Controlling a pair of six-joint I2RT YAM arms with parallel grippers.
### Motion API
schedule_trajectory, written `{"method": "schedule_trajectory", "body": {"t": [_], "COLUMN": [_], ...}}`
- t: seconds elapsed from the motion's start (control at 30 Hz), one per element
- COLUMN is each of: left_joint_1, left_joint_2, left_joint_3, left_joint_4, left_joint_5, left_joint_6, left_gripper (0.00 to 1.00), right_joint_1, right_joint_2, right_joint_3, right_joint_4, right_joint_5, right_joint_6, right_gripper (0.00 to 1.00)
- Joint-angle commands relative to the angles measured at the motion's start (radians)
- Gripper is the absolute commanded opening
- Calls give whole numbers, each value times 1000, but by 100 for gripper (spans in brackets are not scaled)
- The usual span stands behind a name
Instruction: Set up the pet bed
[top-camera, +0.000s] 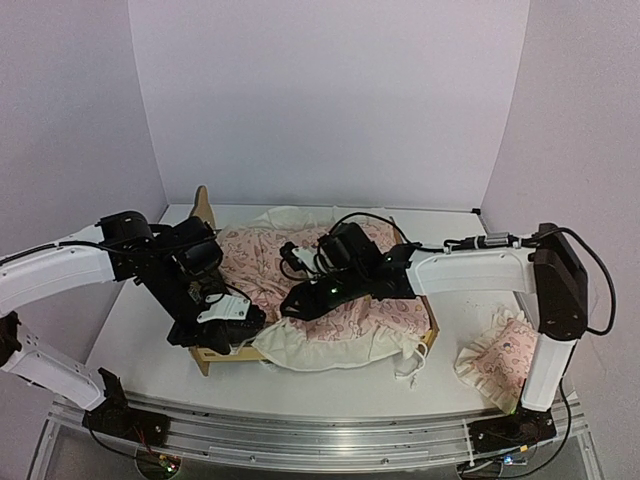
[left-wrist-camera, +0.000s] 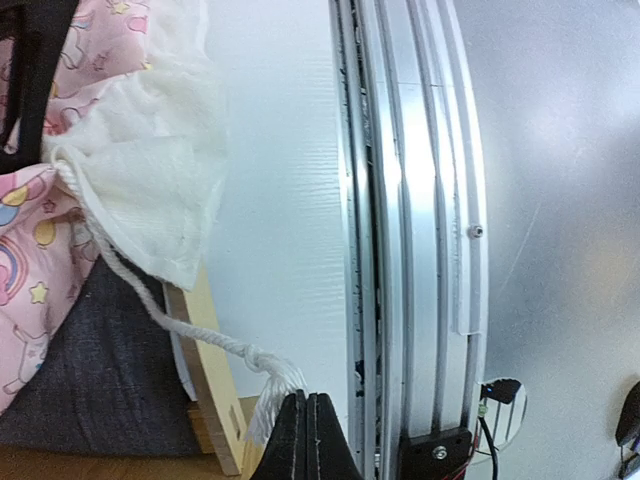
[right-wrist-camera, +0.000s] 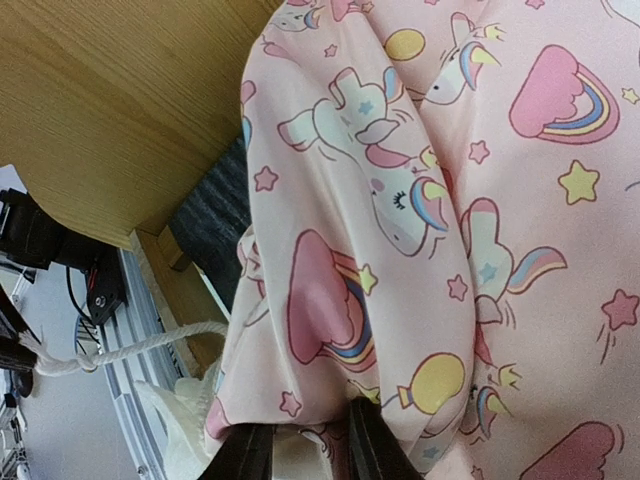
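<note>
Counter carries the pet bed, which sits mid-counter with its headboard toward the far-left. The pink cover is draped over most of the bed. It's bunched, with ruffle spilling over the bed's near rail, so it's on but not squared up. The grey base shows at the bed's near-left corner, so I judge that corner isn't dressed yet. The pillow lies off the bed's right side, well apart, probably parked until the cover is sorted.

Right gripper is over the middle of the bed, opening around a fold of cover, which I read as letting go of the cloth. Left gripper is at the bed's near-left corner, fingers pressed together on the frayed end of the cord. The cord runs fairly straight back to the ruffle, so I'd say it's there to tension the cover toward that corner
</note>
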Motion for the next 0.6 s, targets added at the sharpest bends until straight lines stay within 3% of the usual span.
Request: {"method": "schedule_trajectory", "body": {"t": [0.0,0.37,0.57], "left_joint_1": [-17,-87,-94], "left_joint_2": [-18,-14,-7], "left_joint_3": [-84,-330,-369], "left_joint_4": [1,223,295], "left_joint_5": [78,-9,-19], "left_joint_6": [27,106,144], "left_gripper": [0,0,0], "right_joint_1": [19,70,100], "right_joint_2": [-95,-228,-260], "right_joint_3": [26,-74,-125], "right_joint_4": [-26,-48,-59], "right_joint_5": [20,150,203], "right_joint_6": [7,25,46], "right_gripper": [32,34,35]}}
